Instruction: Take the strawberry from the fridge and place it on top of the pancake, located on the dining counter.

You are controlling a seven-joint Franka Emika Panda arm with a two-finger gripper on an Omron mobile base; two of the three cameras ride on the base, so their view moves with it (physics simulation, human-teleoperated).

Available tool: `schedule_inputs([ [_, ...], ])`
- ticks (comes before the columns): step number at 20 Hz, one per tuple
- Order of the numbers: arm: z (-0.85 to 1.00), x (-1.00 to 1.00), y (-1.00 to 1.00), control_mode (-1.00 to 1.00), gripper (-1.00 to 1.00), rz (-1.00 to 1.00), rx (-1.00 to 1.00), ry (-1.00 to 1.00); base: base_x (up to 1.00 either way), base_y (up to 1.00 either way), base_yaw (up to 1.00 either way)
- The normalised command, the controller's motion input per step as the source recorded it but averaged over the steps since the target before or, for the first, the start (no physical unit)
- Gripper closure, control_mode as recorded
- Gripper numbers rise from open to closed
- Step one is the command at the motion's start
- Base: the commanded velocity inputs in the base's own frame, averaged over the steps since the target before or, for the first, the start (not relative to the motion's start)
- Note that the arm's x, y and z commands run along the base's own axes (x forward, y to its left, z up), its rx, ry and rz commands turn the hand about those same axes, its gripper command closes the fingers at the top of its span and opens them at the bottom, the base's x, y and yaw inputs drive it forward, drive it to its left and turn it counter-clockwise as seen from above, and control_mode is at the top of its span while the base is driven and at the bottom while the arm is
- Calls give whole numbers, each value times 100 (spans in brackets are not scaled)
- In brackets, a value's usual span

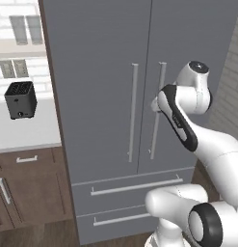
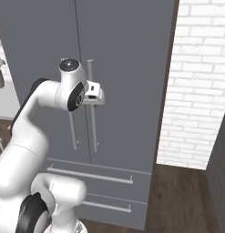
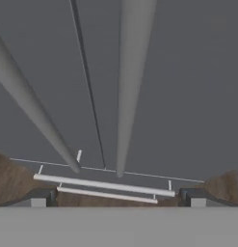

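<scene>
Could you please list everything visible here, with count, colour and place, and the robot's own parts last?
fridge: one, matte grey, centre, both doors shut.
door handles: two, pale grey vertical bars, either side of the door seam.
lower drawers: two, grey, under the doors, each with a horizontal bar.
toaster: one, black, on the pale counter left of the fridge.
wooden cabinets: brown, below that counter.
brick wall: white, right of the fridge.
gripper: one, open, at the right door handle, nothing held.
</scene>
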Motion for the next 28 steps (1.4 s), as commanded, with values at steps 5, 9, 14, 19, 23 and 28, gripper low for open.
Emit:
schedule_inputs([
  [5,0,34,12,-100,-100,0,0,0,0,0,0],
  [9,0,17,0,-100,-100,0,0,-6,0,0,0],
  [14,0,11,-5,-100,-100,0,0,-14,0,0,0],
  [19,0,46,0,-100,-100,0,0,-12,0,0,0],
  [23,0,51,0,-100,-100,-1,0,-1,0,0,0],
  [28,0,45,0,-100,-100,-2,0,0,0,0,0],
])
